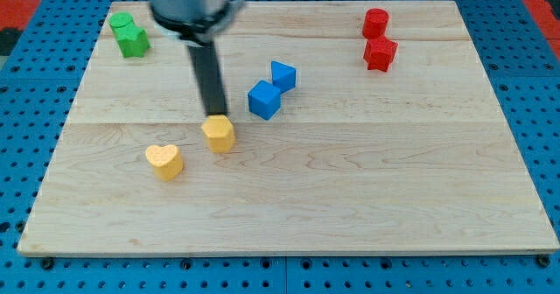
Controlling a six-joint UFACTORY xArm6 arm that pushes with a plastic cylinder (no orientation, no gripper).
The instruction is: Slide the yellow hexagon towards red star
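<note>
Nearest the view's bottom lies a yellow heart (164, 161); the yellow hexagon (219, 133) sits just beside it, up and right. My tip (214, 115) touches the hexagon's far edge. No hand exists, so nothing is grasped. Red star (380, 54), below a red cylinder (375, 22), stands well apart: most travel remains. Blue cube (263, 100) and blue triangular block (283, 75) crowd the direct path; green blocks (129, 33) lie clear on the desk (350, 206).
</note>
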